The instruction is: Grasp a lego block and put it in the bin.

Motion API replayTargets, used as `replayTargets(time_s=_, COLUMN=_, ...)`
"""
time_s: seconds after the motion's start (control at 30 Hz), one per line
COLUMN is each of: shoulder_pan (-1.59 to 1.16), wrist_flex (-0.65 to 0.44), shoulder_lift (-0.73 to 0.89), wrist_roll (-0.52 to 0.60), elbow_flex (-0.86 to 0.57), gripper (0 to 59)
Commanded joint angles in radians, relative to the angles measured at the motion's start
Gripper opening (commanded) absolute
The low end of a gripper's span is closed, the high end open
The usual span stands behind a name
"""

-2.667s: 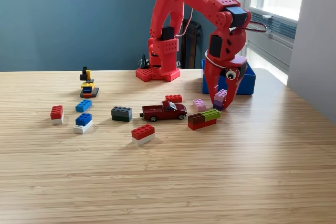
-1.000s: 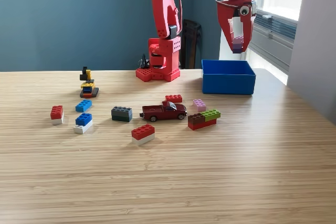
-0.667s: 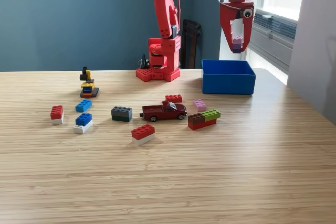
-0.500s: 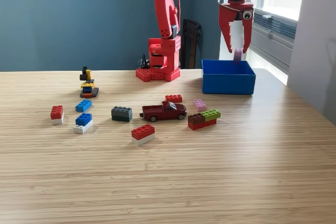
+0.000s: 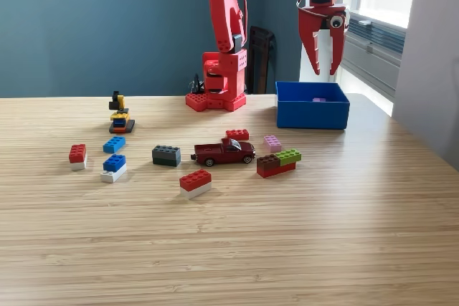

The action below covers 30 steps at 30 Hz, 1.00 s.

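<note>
My red gripper (image 5: 324,71) hangs open above the bright blue bin (image 5: 312,114) at the exterior view's right, with nothing between its fingers. A purple lego block (image 5: 319,99) lies inside the bin; only its top shows over the wall. Other lego blocks lie on the wooden table: a pink one (image 5: 272,142), a green-on-red stack (image 5: 279,163), a small red one (image 5: 237,134), a red-on-white one (image 5: 195,183), a dark grey one (image 5: 166,155), two blue ones (image 5: 113,145) and a red one (image 5: 77,155) at the left.
A dark red toy pickup truck (image 5: 224,152) stands mid-table. A small yellow-and-black lego figure (image 5: 119,115) stands at the back left. The arm's red base (image 5: 217,84) is behind, beside the bin. A white wall (image 5: 430,62) bounds the right side.
The gripper lifted the purple block from the table, carried it over the bin, then opened. The block dropped and now lies in the bin.
</note>
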<state>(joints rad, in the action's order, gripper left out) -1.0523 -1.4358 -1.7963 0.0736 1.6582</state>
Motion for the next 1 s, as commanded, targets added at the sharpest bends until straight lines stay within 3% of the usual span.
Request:
replayTargets(time_s=0.03, shoulder_pan=0.19, wrist_flex=0.052, shoulder_lift=-0.066, wrist_roll=0.041, elbow_flex=-0.012, gripper=0.1)
replayTargets(time_s=0.27, shoulder_pan=0.437, wrist_flex=0.067, shoulder_lift=-0.066, wrist_roll=0.035, elbow_flex=-0.032, gripper=0.1)
replayTargets(time_s=0.63, shoulder_pan=0.821, wrist_flex=0.135, shoulder_lift=-0.066, wrist_roll=-0.087, elbow_flex=-0.044, gripper=0.1)
replayTargets(time_s=1.0, shoulder_pan=0.976, wrist_flex=0.225, shoulder_lift=-0.066, wrist_roll=-0.175, elbow_flex=-0.008, gripper=0.1)
